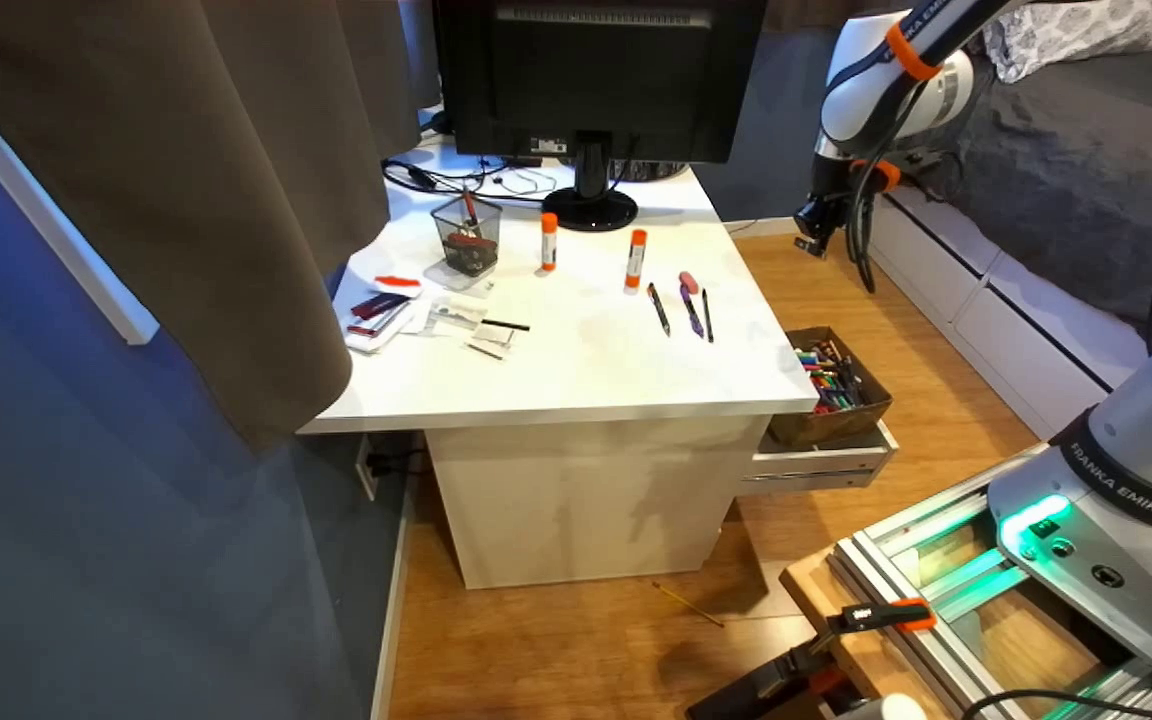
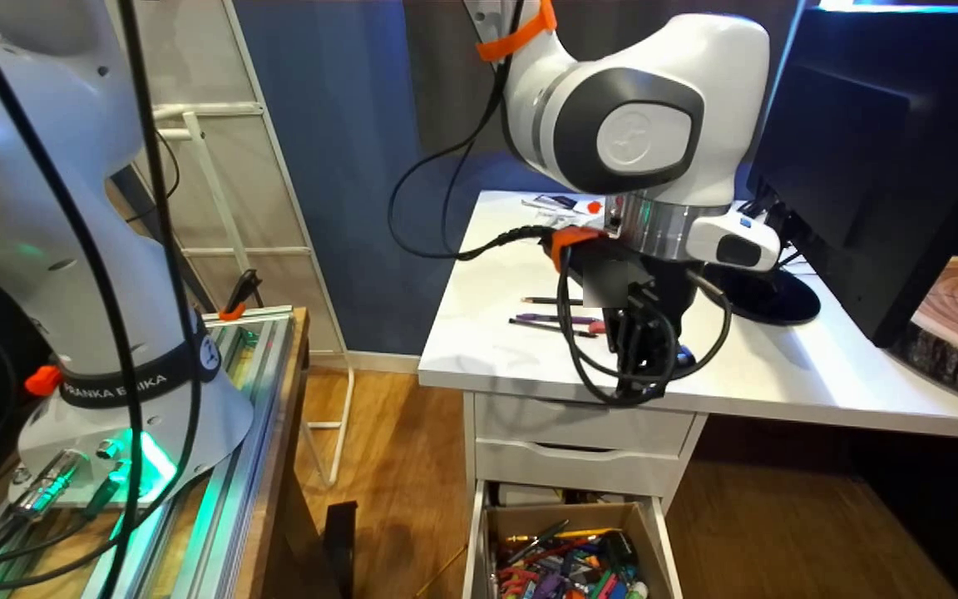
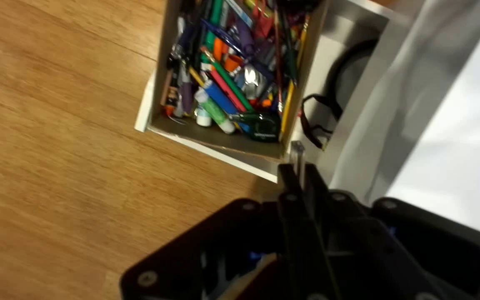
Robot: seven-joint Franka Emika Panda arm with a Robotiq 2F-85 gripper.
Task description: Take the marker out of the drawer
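Between fingers (image 3: pixel 288 183), a slim object (image 3: pixel 297 154)

In an exterior view, the cup (image 1: pixel 470 250) stands left of two glue sticks (image 1: pixel 635 260), monitor (image 1: pixel 601 90) behind, all on the desk (image 1: pixel 576 370); lower right, a box (image 1: pixel 824 427) sits in the drawer (image 1: pixel 806 463)!
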